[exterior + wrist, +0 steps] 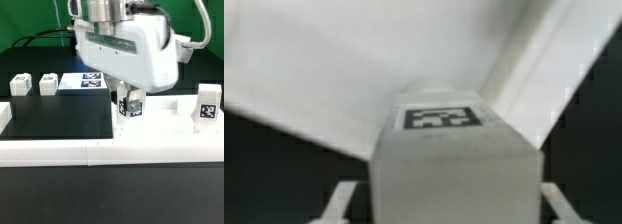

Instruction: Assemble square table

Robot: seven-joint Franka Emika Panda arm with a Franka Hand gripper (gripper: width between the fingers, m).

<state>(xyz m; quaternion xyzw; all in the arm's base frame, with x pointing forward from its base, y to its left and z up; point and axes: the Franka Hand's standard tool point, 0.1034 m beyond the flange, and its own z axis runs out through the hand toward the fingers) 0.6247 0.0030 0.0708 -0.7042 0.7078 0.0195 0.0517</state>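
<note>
My gripper is shut on a short white tagged leg and holds it upright over the near-left corner of the square tabletop slab. In the wrist view the leg fills the space between my two fingers, with its tag facing the camera, and the white slab lies behind it. I cannot tell whether the leg's end touches the slab. Another leg stands at the slab's right end. Two more legs stand on the black table at the exterior view's left.
The marker board lies flat behind my gripper. A long white border rail runs along the front, and a short one stands at the exterior view's left edge. The arm's white body hides the table's back middle.
</note>
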